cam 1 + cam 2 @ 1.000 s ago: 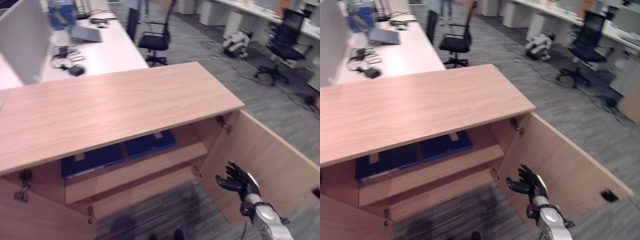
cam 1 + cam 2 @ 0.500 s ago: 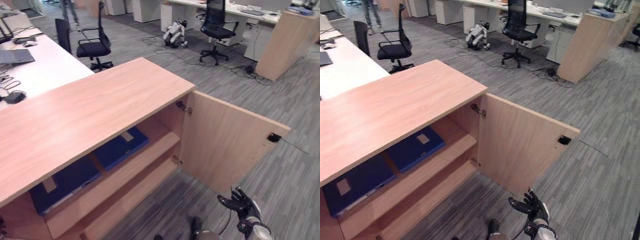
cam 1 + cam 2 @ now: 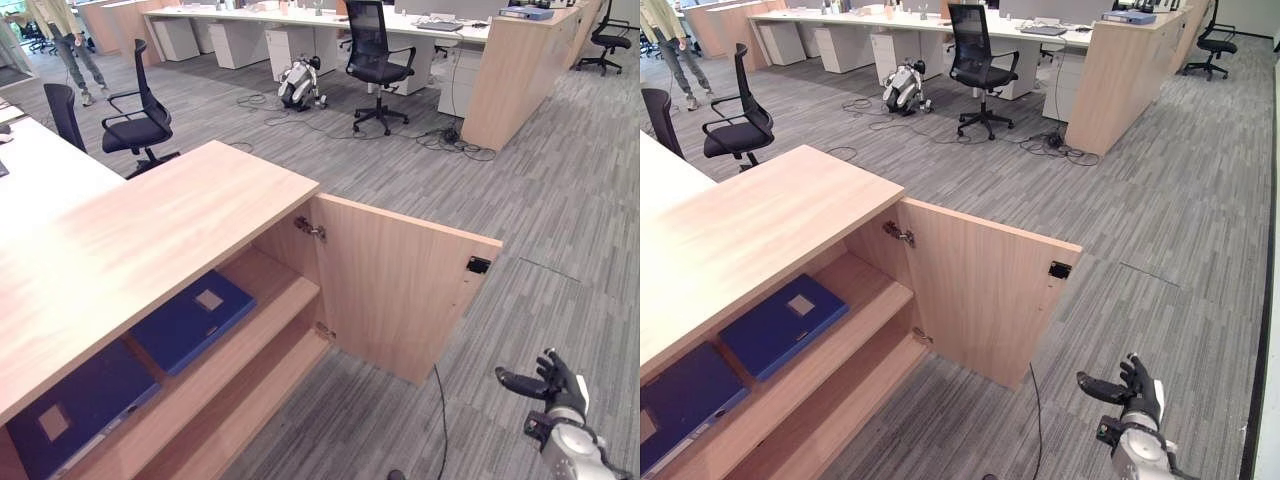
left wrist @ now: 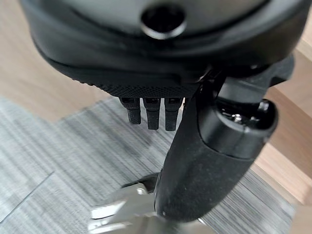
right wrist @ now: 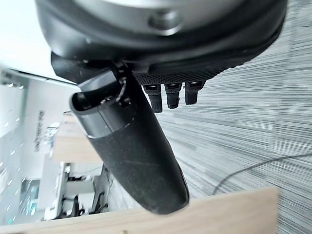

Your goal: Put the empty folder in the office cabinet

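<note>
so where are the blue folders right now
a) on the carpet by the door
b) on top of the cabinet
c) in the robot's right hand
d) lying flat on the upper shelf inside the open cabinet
d: both blue folders lie flat side by side on the upper shelf of the cabinet, whose door stands open; the right hand is open and holds nothing.

grey striped carpet [image 3: 560, 230]; black office chairs [image 3: 375, 55]; white desks [image 3: 250, 20] along the back
</note>
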You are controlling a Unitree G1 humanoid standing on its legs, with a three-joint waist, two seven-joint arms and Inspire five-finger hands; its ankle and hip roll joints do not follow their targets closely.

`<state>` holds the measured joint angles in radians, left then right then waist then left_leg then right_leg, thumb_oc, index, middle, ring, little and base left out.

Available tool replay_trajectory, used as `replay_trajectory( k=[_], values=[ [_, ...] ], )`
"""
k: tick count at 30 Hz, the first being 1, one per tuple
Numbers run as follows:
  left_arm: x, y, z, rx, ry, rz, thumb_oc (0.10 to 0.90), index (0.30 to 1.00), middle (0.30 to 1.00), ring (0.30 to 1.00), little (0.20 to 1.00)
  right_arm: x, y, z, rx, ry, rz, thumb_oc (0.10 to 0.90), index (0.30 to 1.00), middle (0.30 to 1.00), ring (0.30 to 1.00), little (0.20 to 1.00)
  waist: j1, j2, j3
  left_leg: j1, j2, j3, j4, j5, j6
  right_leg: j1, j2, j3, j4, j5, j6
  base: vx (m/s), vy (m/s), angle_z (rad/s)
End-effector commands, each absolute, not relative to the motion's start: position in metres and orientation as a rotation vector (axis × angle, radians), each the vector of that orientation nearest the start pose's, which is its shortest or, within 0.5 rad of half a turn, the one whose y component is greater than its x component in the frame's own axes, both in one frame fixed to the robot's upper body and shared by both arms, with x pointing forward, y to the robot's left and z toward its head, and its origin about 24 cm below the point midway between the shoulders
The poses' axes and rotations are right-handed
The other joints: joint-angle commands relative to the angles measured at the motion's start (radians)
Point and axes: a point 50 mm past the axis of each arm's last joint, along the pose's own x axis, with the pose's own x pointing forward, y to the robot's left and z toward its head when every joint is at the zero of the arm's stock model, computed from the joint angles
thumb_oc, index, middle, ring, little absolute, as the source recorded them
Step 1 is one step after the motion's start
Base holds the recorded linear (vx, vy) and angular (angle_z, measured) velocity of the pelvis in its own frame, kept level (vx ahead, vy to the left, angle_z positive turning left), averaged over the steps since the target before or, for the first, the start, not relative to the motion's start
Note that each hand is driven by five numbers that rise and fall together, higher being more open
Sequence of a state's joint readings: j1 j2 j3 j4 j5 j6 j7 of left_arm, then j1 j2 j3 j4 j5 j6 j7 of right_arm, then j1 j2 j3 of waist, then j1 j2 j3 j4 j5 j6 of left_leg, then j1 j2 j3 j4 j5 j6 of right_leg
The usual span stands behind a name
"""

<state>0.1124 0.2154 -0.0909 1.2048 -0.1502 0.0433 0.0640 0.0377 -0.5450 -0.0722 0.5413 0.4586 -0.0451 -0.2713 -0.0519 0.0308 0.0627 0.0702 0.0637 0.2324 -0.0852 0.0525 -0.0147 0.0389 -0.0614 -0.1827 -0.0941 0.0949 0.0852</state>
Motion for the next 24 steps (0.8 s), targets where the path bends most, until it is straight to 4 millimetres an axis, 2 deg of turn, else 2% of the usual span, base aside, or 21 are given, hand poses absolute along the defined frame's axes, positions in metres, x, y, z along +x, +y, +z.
replay_trajectory(
  k=[1,5,8,9,11,14,15,16,17,21,24],
  values=[
    [0.07,0.241,-0.164,0.191,1.285,0.215,0.8,0.9,0.9,0.9,0.9,0.263,-0.338,0.071,-0.209,0.003,-0.542,0.8,0.9,0.9,0.9,0.9,0.0,-0.041,-0.011,0.022,-0.073,-0.075,-0.002,-0.133,0.028,-0.031,-0.008,0.014,0.03,-0.057,0.042,0.05,-0.053,0.18],
    [0.064,0.242,-0.165,0.189,1.311,0.209,0.8,0.9,0.9,0.9,0.9,0.288,-0.335,0.106,-0.248,-0.091,-0.474,0.8,0.9,0.9,0.9,0.9,0.015,-0.041,-0.01,0.025,-0.07,-0.092,-0.002,-0.127,0.019,-0.017,-0.004,0.007,0.036,-0.07,0.032,0.05,-0.045,0.15],
    [0.053,0.243,-0.167,0.182,1.348,0.212,0.8,0.9,0.9,0.9,0.9,0.306,-0.318,0.123,-0.252,-0.132,-0.352,0.8,0.9,0.9,0.9,0.9,0.029,-0.045,-0.012,0.029,-0.069,-0.099,-0.002,-0.124,0.014,0.0,0.0,0.0,0.03,-0.077,0.027,0.05,-0.039,0.15],
    [0.053,0.242,-0.167,0.18,1.348,0.212,0.8,0.9,0.9,0.9,0.9,0.306,-0.318,0.123,-0.252,-0.133,-0.351,0.8,0.9,0.9,0.9,0.9,0.028,-0.044,-0.012,0.03,-0.069,-0.1,-0.002,-0.124,0.014,0.001,0.0,0.0,0.03,-0.077,0.027,0.04,-0.033,0.19],
    [0.043,0.242,-0.168,0.171,1.385,0.207,0.8,0.9,0.9,0.9,0.9,0.324,-0.288,0.14,-0.287,-0.173,-0.166,0.8,0.9,0.9,0.9,0.9,0.042,-0.049,-0.016,0.034,-0.066,-0.107,-0.002,-0.122,0.008,0.018,0.003,-0.008,0.017,-0.078,0.024,0.05,-0.032,0.09],
    [0.041,0.241,-0.169,0.167,1.391,0.203,0.8,0.9,0.9,0.9,0.9,0.328,-0.28,0.143,-0.284,-0.182,-0.13,0.8,0.9,0.9,0.9,0.9,0.044,-0.05,-0.017,0.034,-0.065,-0.109,-0.002,-0.122,0.007,0.021,0.003,-0.01,0.014,-0.078,0.024,0.0,0.0,0.0],
    [0.039,0.24,-0.169,0.165,1.395,0.196,0.8,0.9,0.9,0.9,0.9,0.332,-0.272,0.148,-0.284,-0.196,-0.092,0.8,0.9,0.9,0.9,0.9,0.046,-0.051,-0.018,0.034,-0.064,-0.11,-0.002,-0.122,0.006,0.023,0.003,-0.012,0.012,-0.079,0.024,0.02,-0.017,0.04],
    [0.035,0.243,-0.169,0.175,1.418,0.206,0.8,0.9,0.9,0.9,0.9,0.339,-0.252,0.153,-0.261,-0.227,-0.017,0.8,0.9,0.9,0.9,0.9,0.052,-0.058,-0.022,0.034,-0.064,-0.111,-0.002,-0.121,0.003,0.025,0.004,-0.011,0.007,-0.08,0.024,0.0,0.0,0.0],
    [0.036,0.244,-0.169,0.182,1.419,0.213,0.8,0.9,0.9,0.9,0.9,0.341,-0.242,0.157,-0.245,-0.247,0.028,0.8,0.9,0.9,0.9,0.9,0.053,-0.059,-0.022,0.035,-0.064,-0.111,-0.002,-0.121,0.003,0.026,0.004,-0.008,0.007,-0.082,0.023,0.03,-0.02,-0.04],
    [0.041,0.246,-0.168,0.195,1.405,0.221,0.8,0.9,0.9,0.9,0.9,0.339,-0.199,0.175,-0.192,-0.333,0.254,0.8,0.9,0.9,0.9,0.9,0.06,-0.064,-0.027,0.034,-0.065,-0.114,-0.002,-0.12,-0.001,0.027,0.005,-0.006,0.007,-0.086,0.024,0.0,0.0,-0.07],
    [0.043,0.246,-0.168,0.203,1.397,0.218,0.8,0.9,0.9,0.9,0.9,0.328,-0.166,0.181,-0.148,-0.373,0.448,0.8,0.9,0.9,0.9,0.9,0.063,-0.066,-0.031,0.03,-0.065,-0.114,-0.002,-0.118,-0.002,0.027,0.005,-0.006,0.007,-0.086,0.025,-0.01,0.005,-0.01]
  ],
)
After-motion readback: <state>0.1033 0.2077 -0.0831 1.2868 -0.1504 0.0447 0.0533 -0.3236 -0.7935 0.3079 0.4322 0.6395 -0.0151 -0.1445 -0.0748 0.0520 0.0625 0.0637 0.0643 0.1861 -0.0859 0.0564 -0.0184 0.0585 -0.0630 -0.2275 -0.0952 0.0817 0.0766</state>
